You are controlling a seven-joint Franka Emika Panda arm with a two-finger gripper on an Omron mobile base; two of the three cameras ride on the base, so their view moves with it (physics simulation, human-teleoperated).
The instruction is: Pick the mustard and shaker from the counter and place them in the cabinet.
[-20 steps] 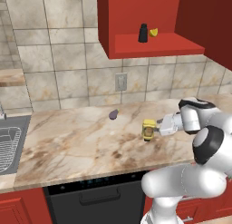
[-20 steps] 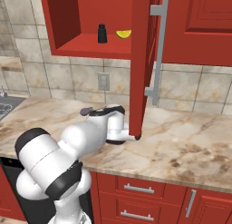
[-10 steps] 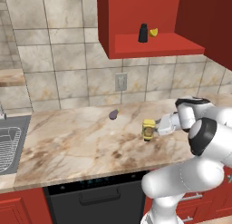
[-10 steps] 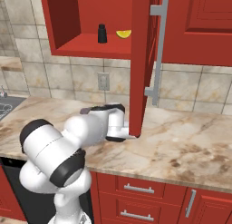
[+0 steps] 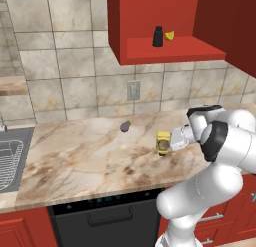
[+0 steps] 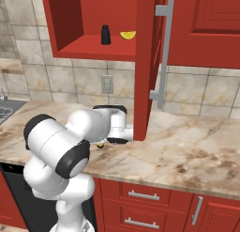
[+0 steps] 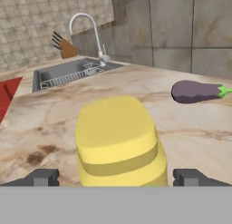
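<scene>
Left base view: the small upright yellow mustard bottle [image 5: 163, 142] with a darker label stands on the beige-and-brown veined marble tabletop [image 5: 85, 161], right of centre. The white arm reaches in from the right, and its pincer [image 5: 167, 142] is level with the bottle, right at its side; finger detail is too small to read here. A small purple eggplant [image 5: 125, 126] lies further back toward the tiled wall, apart from the bottle. A steel sink [image 5: 11, 156] sits at the left edge. Above, the small black tapering shaker [image 5: 158, 36] stands upright in the open niche of the glossy red wall cabinet [image 5: 150, 21], just beside a yellow lemon wedge [image 5: 170, 35].

Right base view: the shaker [image 6: 105, 34] and lemon wedge [image 6: 127, 35] sit on the red niche floor of the cabinet [image 6: 70, 24]. The open cabinet door [image 6: 145, 62] hangs in front and hides the hand. A sliver of yellow shows below the forearm on the tabletop [image 6: 187, 151].

Hand view: the mustard bottle [image 7: 118, 143] sits close between the two dark fingertips [image 7: 43, 177], which stand spread wide on either side, with a gap to each. The pincer [image 7: 118, 177] grips nothing. The eggplant [image 7: 195, 91] lies beyond on the right; sink [image 7: 68, 73], curved tap [image 7: 90, 30] and a knife block [image 7: 63, 45] are far behind.
</scene>
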